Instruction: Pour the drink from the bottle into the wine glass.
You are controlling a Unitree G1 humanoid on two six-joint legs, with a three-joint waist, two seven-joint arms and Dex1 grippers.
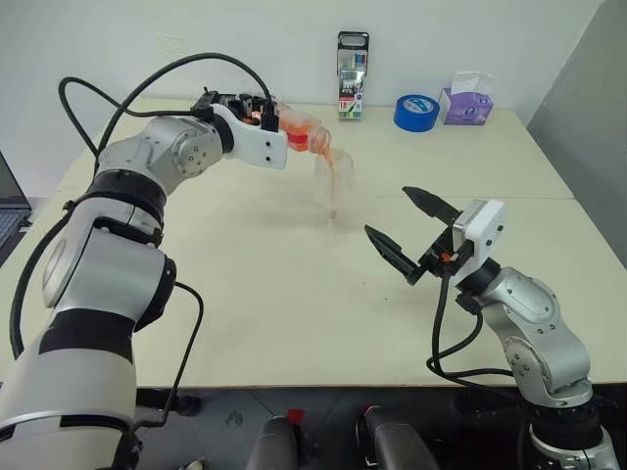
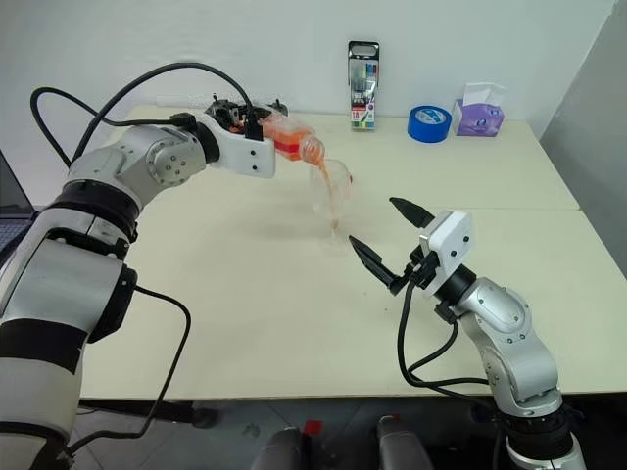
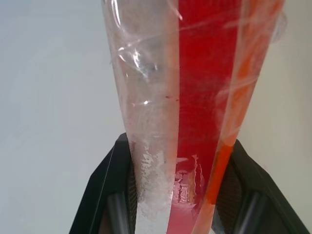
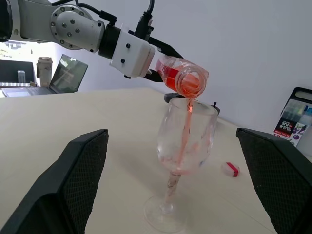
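Broad cream table [image 1: 294, 323] bearing everything. Left gripper [image 2: 263, 125] clamped on small clear plastic bottle [image 2: 290, 138] with red label strip, tipped mouth-down over clear stemmed wine glass [image 4: 184, 146] standing mid-table. Right gripper [image 1: 407, 227] with black fingers spread wide, empty, near the glass. Thin translucent orange-red drink [image 4: 186, 127] streaming into the bowl. Red-and-white cap [image 4: 230, 169] lying just beside the foot.
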